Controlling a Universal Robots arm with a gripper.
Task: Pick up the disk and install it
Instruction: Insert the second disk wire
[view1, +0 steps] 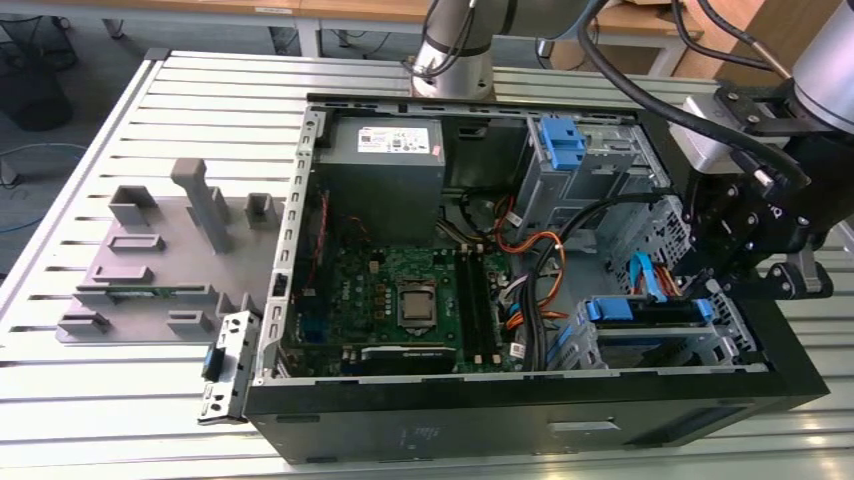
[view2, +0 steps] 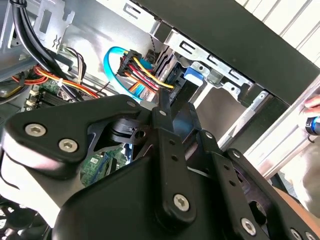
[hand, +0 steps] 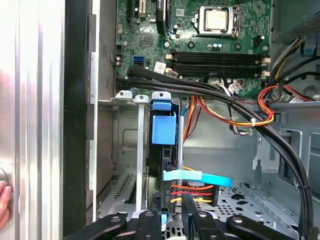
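The disk (view1: 647, 310) sits on edge in the drive cage (view1: 727, 330) at the front corner of the open computer case, on the exterior view's right. Its blue carrier frame (hand: 163, 129) faces up, and the dark drive body runs back from it between the cage's metal rails. My gripper (view1: 707, 285) hangs right over the cage's far end, at the disk's rear edge (hand: 167, 200). A blue flat cable (hand: 197, 177) and red and yellow power wires (hand: 192, 191) cross just in front of the gripper (hand: 172, 222).
The motherboard (view1: 400, 295) covers part of the case floor, with the grey power supply (view1: 384, 150) at the back. Thick black cables (hand: 270, 135) and orange wires run beside the cage. A grey fixture plate (view1: 160, 260) lies outside the case. A hand (hand: 4, 200) shows past the case wall.
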